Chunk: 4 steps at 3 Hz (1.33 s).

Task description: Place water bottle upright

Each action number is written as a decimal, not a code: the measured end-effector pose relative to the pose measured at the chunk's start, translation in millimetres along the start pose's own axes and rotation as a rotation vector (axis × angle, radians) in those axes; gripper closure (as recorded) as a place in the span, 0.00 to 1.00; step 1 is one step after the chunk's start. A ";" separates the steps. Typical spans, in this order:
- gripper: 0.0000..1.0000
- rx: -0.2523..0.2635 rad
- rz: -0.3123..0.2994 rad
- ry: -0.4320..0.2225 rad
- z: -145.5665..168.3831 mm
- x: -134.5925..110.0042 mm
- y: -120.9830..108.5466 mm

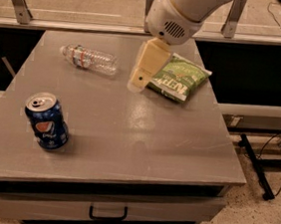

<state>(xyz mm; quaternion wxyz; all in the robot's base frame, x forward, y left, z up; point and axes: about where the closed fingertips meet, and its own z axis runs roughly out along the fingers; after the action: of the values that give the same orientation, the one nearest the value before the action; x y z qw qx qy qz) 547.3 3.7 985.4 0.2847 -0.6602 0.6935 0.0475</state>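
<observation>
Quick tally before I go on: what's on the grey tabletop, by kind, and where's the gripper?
Clear ribbed plastic water bottle, white cap, lying on its side: 1
Blue Pepsi can, upright: 1
Green snack bag, lying flat: 1
Total: 3
Gripper: hovers between bottle and bag, by the bag's near edge.

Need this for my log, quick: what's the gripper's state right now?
Gripper: cannot be told, open or closed; it hangs over the table between the lying water bottle and the green snack bag, gripping neither.
</observation>
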 end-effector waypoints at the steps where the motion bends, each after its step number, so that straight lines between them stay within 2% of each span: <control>1: 0.00 0.020 0.016 -0.052 32.6 -38.0 -33.7; 2: 0.00 0.024 0.029 -0.081 74.7 -85.2 -68.3; 3: 0.00 0.025 0.065 -0.070 118.8 -124.7 -95.3; 4: 0.00 0.015 0.123 -0.006 165.6 -144.1 -110.2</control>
<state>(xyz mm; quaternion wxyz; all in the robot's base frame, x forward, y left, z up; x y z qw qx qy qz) 701.3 191.2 947.5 0.2883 -0.6140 0.7322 0.0619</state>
